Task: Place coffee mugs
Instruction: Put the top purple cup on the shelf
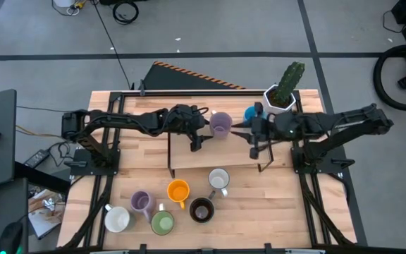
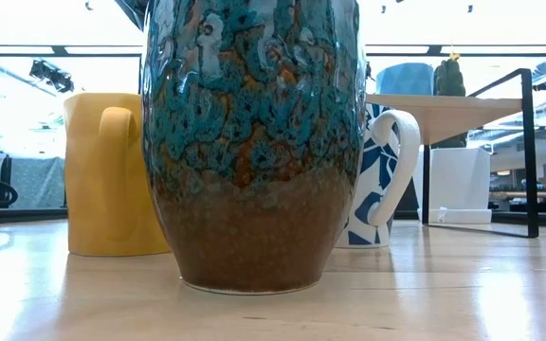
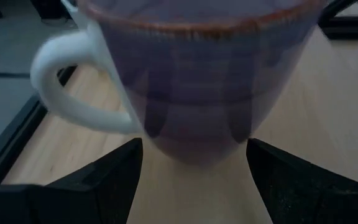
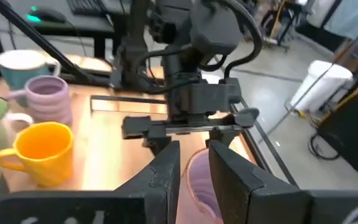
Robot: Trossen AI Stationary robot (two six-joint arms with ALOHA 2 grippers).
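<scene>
A lavender mug (image 1: 220,125) with a white handle (image 3: 61,81) stands upright on its base on the raised wooden shelf (image 1: 189,152). My left gripper (image 1: 204,129) is open and level, one finger on each side of the mug's foot (image 3: 194,152), and touches nothing. My right gripper (image 1: 256,134) is over the shelf on the mug's right. Its fingers (image 4: 194,163) are almost together and hold the mug. A blue mug (image 1: 250,113) stands on the shelf's far right part. Several more mugs stand on the table in front, among them orange (image 1: 178,190), dark brown (image 1: 201,210) and green (image 1: 162,223).
A white pot with a cactus (image 1: 282,95) stands at the far right corner, just behind the blue mug. The shelf's black legs (image 1: 169,159) stand mid-table. The mugs on the table cluster at the near left and middle. The near right of the table (image 1: 287,212) is bare wood.
</scene>
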